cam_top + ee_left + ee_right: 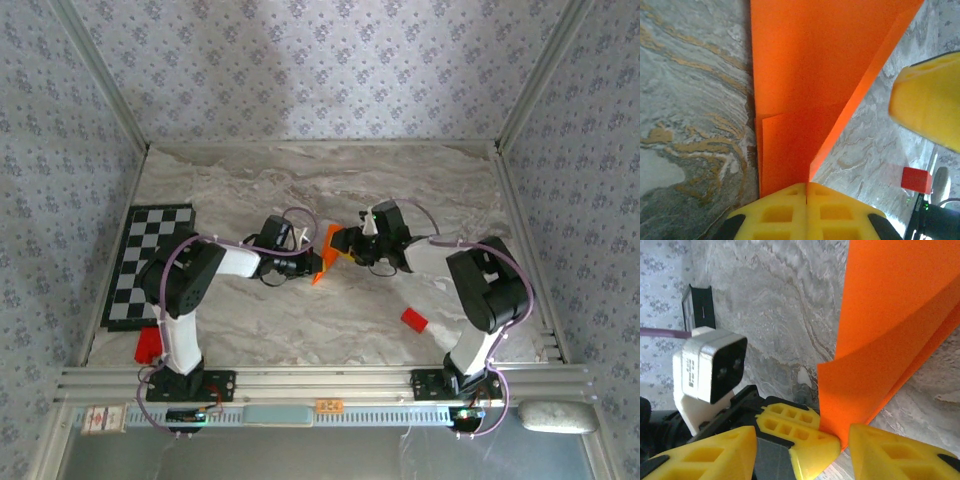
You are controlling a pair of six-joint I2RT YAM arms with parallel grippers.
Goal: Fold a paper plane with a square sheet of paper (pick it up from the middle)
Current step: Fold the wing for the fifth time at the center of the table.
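Top external: The square sheet of paper (327,256) is orange and already creased. It stands on edge at mid-tabletop (300,190), directly between the two arms. The left jaws meet it from the left and the right jaws from the right, and both are close in. Its long axis runs roughly away from the bases. A checkerboard mat (150,262) and a small red block (414,320) lie well apart from the work.

Left wrist: The left jaws are clenched on the sheet (805,75), with the yellow fingers (785,212) pressed together and the narrow end pinched between them. The paper widens away from the grip. One finger of the right jaws (930,100) hangs to the right of the sheet, apart from it.

Right wrist: The right jaws are parted and hold nothing. Their fingers (715,455) point toward the lower edge of the sheet (890,330) and the left arm's fingertips (795,432). The far finger sits at the paper's corner, but contact cannot be confirmed.

Assessment: the edge lies dead ahead, inside the right jaws' gap, so closing would pinch just beside the left grip.
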